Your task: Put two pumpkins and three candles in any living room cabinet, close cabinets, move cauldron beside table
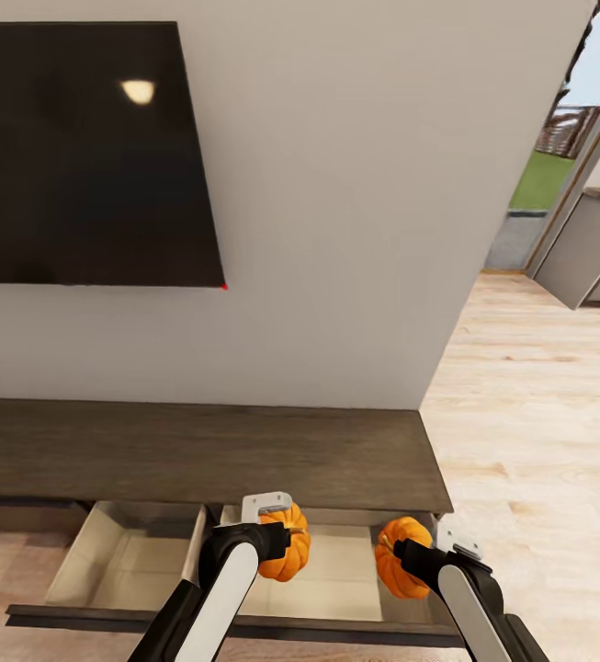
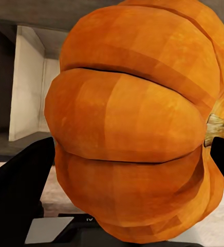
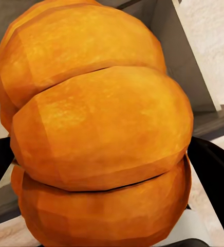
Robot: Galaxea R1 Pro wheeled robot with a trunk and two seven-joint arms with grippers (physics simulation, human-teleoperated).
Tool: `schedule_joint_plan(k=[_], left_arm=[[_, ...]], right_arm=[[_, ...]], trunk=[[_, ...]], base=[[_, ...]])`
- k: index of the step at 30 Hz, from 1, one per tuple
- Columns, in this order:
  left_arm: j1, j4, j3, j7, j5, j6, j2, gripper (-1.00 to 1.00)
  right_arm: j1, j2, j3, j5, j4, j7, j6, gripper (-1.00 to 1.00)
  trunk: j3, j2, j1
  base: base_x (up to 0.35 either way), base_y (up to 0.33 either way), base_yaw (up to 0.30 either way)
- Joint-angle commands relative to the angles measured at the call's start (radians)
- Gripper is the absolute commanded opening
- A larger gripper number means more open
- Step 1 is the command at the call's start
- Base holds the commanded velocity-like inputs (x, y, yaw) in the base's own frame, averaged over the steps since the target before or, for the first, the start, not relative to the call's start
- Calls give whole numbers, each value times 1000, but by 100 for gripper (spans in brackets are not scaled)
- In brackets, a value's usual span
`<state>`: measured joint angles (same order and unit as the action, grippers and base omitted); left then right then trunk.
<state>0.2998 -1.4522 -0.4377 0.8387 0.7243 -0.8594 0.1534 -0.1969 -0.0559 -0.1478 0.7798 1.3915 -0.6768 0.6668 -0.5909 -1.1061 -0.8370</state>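
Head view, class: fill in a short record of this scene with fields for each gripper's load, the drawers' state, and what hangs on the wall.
left gripper: shut on left pumpkin, held over the open drawer
right gripper: shut on right pumpkin, held over the same drawer's right end
cabinet: dark wood, two drawers pulled open, pale insides, nothing seen lying in them
wall: dark screen above the cabinet
floor: light wood planks
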Motion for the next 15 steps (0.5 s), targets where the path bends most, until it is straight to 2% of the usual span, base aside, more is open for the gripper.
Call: schedule_joint_plan(k=[1,15], left_arm=[[1,-1,-1,13,7,-3,0,-100],[1,-1,-1,12,7,-3,-1,-100]], right_arm=[[-1,-1,-3,9,1,-12,1,-100],[-1,1,-6,10,2,-12,0,-100]], trunk=[[-4,-8,-4],[-48,-106,-58]], base=[[0,0,-50],[0,0,-5]])
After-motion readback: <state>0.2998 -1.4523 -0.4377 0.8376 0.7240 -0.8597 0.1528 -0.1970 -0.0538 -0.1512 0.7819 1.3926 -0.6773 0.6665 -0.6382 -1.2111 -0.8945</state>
